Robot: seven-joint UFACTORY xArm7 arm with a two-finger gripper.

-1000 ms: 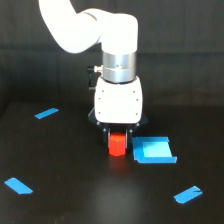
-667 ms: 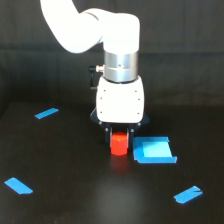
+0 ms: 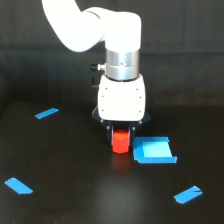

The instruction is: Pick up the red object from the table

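The red object (image 3: 120, 143), a small orange-red block, is at the middle of the black table (image 3: 65, 165). The white arm stands straight above it. My gripper (image 3: 120, 136) reaches down over the block, with a dark finger (image 3: 108, 129) against each side and the jaws shut on it. Its top shows between the fingers. The block's underside is at or just above the table surface.
A flat blue square piece (image 3: 154, 150) lies right beside the block on the exterior view's right. Blue tape strips lie at the back left (image 3: 46, 113), front left (image 3: 18, 186) and front right (image 3: 188, 194).
The arm and the red block between the fingers have shifted up a little. The blue pieces have not moved.
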